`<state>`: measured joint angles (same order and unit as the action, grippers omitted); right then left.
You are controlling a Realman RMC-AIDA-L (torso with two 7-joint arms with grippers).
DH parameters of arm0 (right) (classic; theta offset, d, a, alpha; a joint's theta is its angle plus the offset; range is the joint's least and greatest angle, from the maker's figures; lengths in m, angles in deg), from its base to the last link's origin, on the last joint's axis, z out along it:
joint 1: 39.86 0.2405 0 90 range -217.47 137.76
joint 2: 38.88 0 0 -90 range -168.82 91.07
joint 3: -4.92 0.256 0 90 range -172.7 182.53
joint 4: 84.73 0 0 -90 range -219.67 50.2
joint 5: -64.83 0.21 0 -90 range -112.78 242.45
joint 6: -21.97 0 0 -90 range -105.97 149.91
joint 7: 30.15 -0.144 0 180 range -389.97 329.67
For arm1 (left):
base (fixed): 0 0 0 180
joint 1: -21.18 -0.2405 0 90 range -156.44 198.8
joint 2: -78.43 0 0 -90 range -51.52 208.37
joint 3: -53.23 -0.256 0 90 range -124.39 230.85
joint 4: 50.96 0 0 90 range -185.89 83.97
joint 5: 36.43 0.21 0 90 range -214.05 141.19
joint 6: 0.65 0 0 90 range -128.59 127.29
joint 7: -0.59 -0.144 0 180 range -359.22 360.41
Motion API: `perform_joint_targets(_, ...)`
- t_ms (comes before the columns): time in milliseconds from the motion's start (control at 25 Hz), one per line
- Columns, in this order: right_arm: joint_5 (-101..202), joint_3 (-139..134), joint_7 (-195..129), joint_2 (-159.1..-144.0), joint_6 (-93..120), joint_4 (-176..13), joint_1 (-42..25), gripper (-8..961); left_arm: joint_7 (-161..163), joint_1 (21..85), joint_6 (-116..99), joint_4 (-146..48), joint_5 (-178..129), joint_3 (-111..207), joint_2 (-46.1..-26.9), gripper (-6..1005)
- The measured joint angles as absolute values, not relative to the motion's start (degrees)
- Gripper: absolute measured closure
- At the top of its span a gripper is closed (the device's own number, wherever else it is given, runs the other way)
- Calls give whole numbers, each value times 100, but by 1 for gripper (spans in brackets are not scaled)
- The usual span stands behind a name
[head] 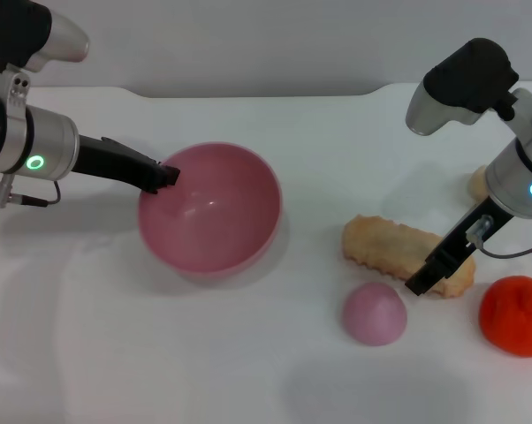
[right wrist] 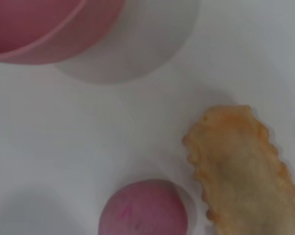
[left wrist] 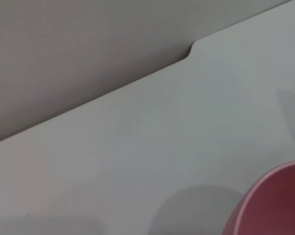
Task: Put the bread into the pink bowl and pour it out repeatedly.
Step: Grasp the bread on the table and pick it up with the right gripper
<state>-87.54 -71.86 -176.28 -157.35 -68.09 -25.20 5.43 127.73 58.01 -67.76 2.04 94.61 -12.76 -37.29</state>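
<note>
White table [head: 248, 371] — bread [head: 394, 246] lay flat, right of the tilted, empty pink bowl [head: 211, 208].
Left gripper [head: 167, 176] clamped on bowl rim; right gripper [head: 422, 283] (jaw state unclear) over the loaf's near end — better centred before lifting.

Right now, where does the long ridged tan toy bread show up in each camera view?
Head view: the long ridged tan toy bread lies on the table right of centre, under the right gripper.
Left wrist view: not in it.
Right wrist view: lower right.
Shared landmark: the glossy pink plastic bowl.
</note>
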Motion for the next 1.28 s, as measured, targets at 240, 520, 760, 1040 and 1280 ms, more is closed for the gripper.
perform_joint_targets(240, -8768, -7179, -17498, -15730, -6632, -2649, 550, 318, 12792, 5807, -6804, 210, 9461, -1277, -3758, 923)
perform_joint_targets(520, -8914, -7175, -17409, -15714, -6336, -3017, 598, 319, 12842, 5783, -6820, 261, 9461, -1277, -3780, 921)
perform_joint_targets(760, -9041, -7172, -17402, -15709, -6216, -3041, 594, 320, 12847, 5774, -6823, 265, 9461, -1279, -3797, 919)
perform_joint_targets(1040, -9278, -7170, -17402, -15727, -6062, -3040, 555, 321, 12848, 5765, -6832, 265, 9462, -1293, -3821, 917)
perform_joint_targets(1280, -9285, -7213, -17414, -15735, -5932, -3018, 539, 322, 12848, 5752, -6847, 265, 9461, -1305, -3835, 915)
